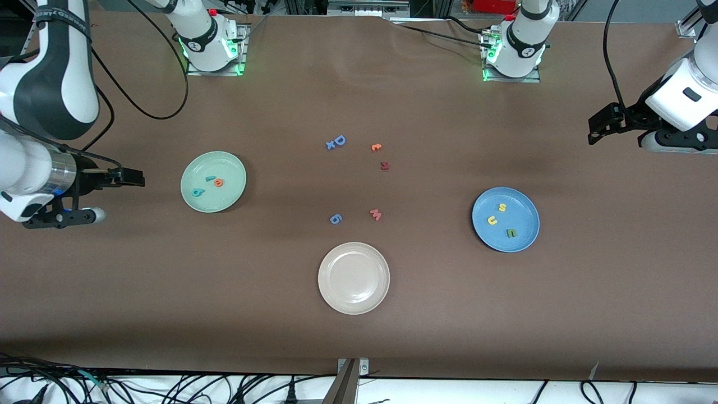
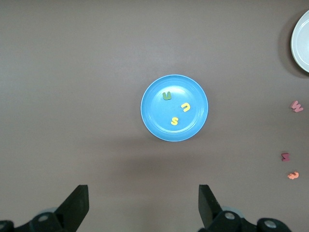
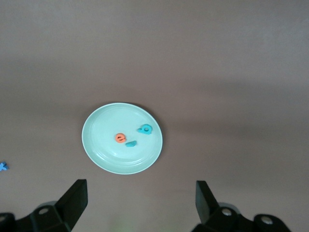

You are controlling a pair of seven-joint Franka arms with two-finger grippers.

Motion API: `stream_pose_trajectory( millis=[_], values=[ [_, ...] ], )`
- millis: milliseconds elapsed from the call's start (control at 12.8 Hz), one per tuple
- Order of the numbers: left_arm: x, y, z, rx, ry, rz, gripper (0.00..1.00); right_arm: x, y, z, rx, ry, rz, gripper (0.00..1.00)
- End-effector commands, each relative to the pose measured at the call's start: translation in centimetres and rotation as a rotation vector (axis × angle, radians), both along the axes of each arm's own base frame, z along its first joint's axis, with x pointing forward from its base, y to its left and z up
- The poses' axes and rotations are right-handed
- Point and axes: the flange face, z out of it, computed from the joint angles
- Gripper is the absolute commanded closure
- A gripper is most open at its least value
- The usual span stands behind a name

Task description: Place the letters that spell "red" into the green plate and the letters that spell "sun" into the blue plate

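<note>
The green plate (image 1: 229, 167) (image 3: 102, 145) lies toward the right arm's end of the table. In it are a teal "r" (image 1: 210, 179) (image 3: 131, 143), an orange "e" (image 1: 219, 182) (image 3: 119, 138) and a teal "d" (image 1: 197, 192) (image 3: 145, 129). The blue plate (image 1: 525, 212) (image 2: 153, 120) toward the left arm's end holds a yellow "s" (image 1: 502, 207) (image 2: 174, 121), a yellow "u" (image 1: 492, 220) (image 2: 185, 106) and an olive "n" (image 1: 511, 233) (image 2: 167, 95). My right gripper (image 1: 137, 178) (image 3: 141, 200) hangs open and empty beside the green plate. My left gripper (image 1: 597, 129) (image 2: 143, 203) hangs open and empty off the blue plate's side.
A cream-white plate (image 1: 353, 303) sits nearest the front camera, mid-table. Loose between the plates lie a blue "D" (image 1: 339, 141), a small orange letter (image 1: 376, 147), a dark red letter (image 1: 384, 165), a pink "w" (image 1: 375, 214) and a blue "6" (image 1: 335, 219).
</note>
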Motion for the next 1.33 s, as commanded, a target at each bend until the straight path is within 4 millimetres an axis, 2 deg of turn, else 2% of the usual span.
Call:
stream_pose_trajectory(
  millis=[0, 156, 390, 546, 936, 1248],
  values=[
    [-0.1, -0.5, 0.7, -0.005, -0.004, -0.006, 0.00, -0.6, -1.5, 2.7, 0.007, -0.061, -0.002, 0.01],
    [-0.1, -0.3, 0.7, -0.005, -0.004, -0.008, 0.00, -0.9, -0.6, 3.4, -0.042, -0.077, 0.020, 0.01],
    [-0.1, -0.2, 0.7, -0.005, -0.004, -0.005, 0.00, -1.7, -0.5, 2.1, -0.047, -0.124, 0.019, 0.01],
    [-0.1, -0.3, 0.7, -0.004, -0.006, -0.011, 0.00, -1.6, 0.1, 2.4, -0.047, -0.136, 0.027, 0.01],
    [-0.1, -0.3, 0.7, -0.002, -0.004, -0.012, 0.00, -1.7, 0.2, 2.1, -0.042, -0.119, 0.019, 0.00],
    [-0.1, -0.2, 0.7, -0.004, -0.004, -0.009, 0.00, -1.6, 0.2, 2.7, -0.041, -0.133, -0.051, 0.01]
  ],
)
